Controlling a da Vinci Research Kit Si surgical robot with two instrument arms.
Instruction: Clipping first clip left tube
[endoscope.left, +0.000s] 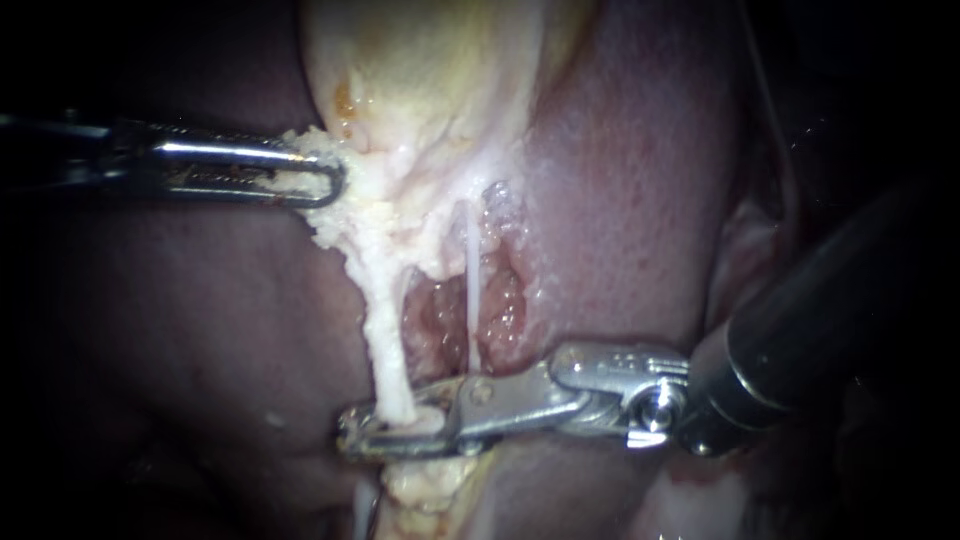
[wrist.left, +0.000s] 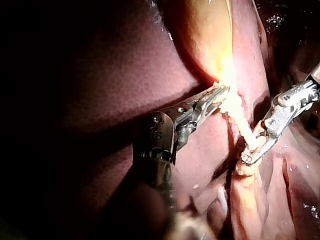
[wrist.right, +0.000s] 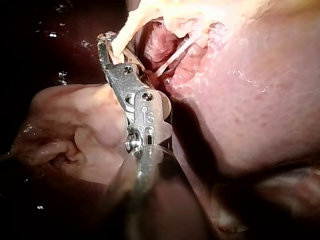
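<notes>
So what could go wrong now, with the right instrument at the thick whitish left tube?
1. The silver right instrument meets the thick whitish left tube low down; closing askew could catch only part of it.
2. The thin white strand runs close beside it and might get caught too.
3. The silver left instrument holds the pale crumbly tissue stretched; more pull may tear it.

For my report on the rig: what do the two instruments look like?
Left instrument: dark shaft and slim silver jaws, the visible one with a long slot through it. Right instrument: thick dark shaft, bright silver wrist with round pins, and long flat silver jaws.
</notes>
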